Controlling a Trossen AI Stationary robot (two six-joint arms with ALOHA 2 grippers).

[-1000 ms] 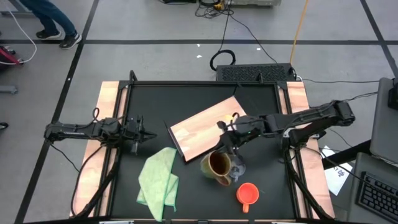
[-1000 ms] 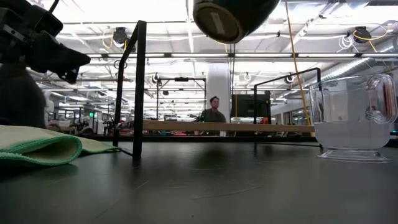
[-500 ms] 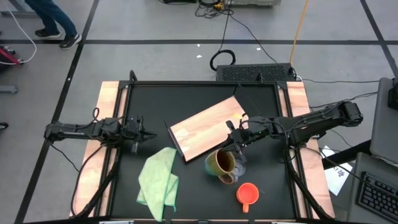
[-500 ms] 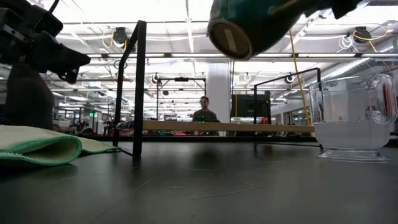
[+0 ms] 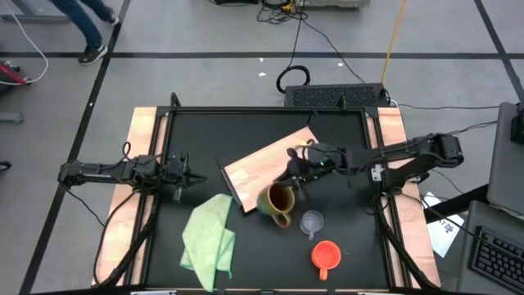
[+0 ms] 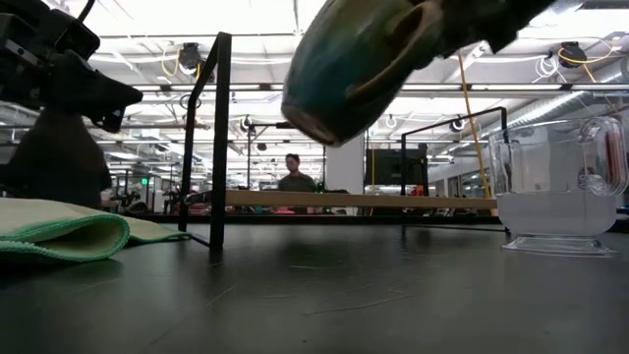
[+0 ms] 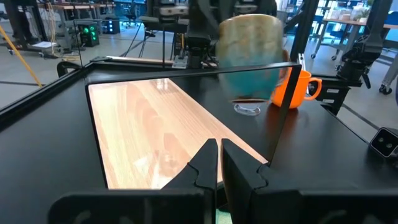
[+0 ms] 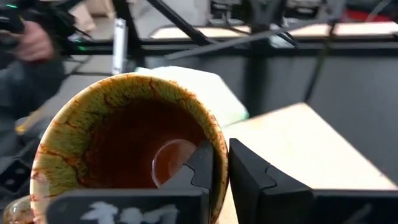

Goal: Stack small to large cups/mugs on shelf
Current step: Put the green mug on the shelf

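Three vessels are in my view, and only one is off the surface (image 5: 344, 238): the brown mug (image 5: 277, 201) hangs tilted in the air, its mouth facing up toward the overhead camera, over the near edge of the shelf (image 5: 266, 168) where the board meets the dark surface. My right tool (image 5: 293, 182) pinches the mug's rim, one finger inside the glazed bowl and one outside, as the right wrist view shows plainly (image 8: 214, 168). In the low view the mug (image 6: 364, 64) floats high above the surface with its side and handle turned toward the camera. The shelf lies at an angle near the middle of the surface, flat, with a dark edge along its left side. The small clear glass cup (image 5: 311, 222) stands upright on the surface just beside the mug's handle, toward the near right, and the orange-red mug (image 5: 326, 255) sits further toward the near edge, apart from the glass. A light green cloth (image 5: 209, 238) lies crumpled on the near left part of the surface. My left tool (image 5: 190, 174) waits over the left side, fingers pressed together on nothing, as its wrist view (image 7: 214, 163) confirms.
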